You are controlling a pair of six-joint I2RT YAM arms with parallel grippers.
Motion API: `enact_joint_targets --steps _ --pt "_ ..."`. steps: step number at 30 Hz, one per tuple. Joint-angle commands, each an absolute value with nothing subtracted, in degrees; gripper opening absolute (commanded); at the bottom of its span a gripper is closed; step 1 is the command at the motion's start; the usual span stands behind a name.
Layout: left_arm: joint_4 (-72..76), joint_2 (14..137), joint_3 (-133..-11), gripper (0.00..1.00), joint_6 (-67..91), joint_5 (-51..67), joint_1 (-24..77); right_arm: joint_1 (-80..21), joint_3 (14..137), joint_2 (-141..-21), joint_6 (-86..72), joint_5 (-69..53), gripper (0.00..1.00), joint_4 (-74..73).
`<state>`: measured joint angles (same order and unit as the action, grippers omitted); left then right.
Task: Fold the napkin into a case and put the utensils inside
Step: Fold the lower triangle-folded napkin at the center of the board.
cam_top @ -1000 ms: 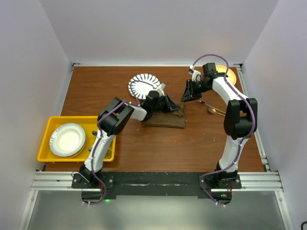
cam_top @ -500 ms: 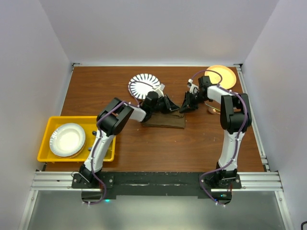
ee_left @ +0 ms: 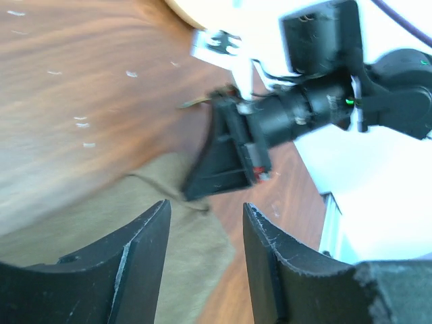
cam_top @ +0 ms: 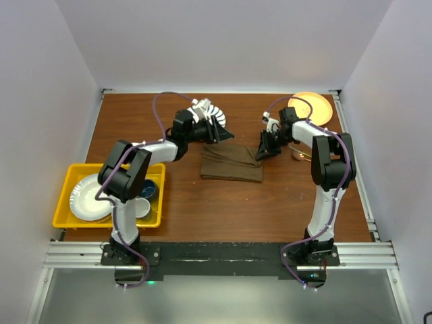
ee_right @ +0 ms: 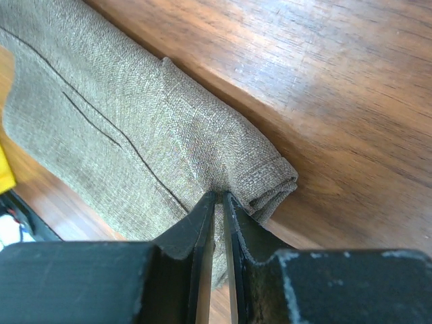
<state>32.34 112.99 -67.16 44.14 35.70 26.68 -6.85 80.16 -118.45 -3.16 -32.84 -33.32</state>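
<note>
**Right gripper pinches napkin corner, left one hangs open**

The right arm (cam_top: 331,169) doubles back at its elbow. The right gripper (ee_right: 217,202) tips down, its fingers almost together and clamped on the napkin (cam_top: 231,165) at its far right corner fold. The left arm (cam_top: 145,152) stretches far across the table (cam_top: 202,202). The left gripper (ee_left: 206,223) is near the cloth's far left corner, fingers apart and holding nothing. The folded napkin lies mid-table, and the utensils (cam_top: 302,155) lie toward the right edge.

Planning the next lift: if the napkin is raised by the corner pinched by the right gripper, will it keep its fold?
Probably not: the napkin looks like soft woven cloth, so it would likely droop and its folded layers fan open. It seems light, so the pinch of the right gripper should hold. The coarse weave probably resists slipping.
</note>
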Motion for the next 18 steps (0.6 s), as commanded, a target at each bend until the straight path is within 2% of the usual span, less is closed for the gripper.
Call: enact_joint_targets --steps 1,7,13,18 --pt "33.4 117.0 -60.6 0.52 44.5 38.9 26.3 -6.6 78.0 -120.8 4.5 -21.0 0.17 -38.5" --pt "36.6 119.2 -52.5 0.5 48.8 36.7 26.5 -6.6 77.1 -120.0 6.6 -21.1 0.17 -40.3" --pt "35.4 113.9 -45.3 0.46 48.3 39.2 28.5 -6.7 73.9 -117.3 8.3 -23.4 0.18 -42.5" --pt "35.8 104.2 -46.2 0.53 44.0 45.8 29.4 -6.9 72.2 -115.0 8.4 -26.0 0.2 -43.1"
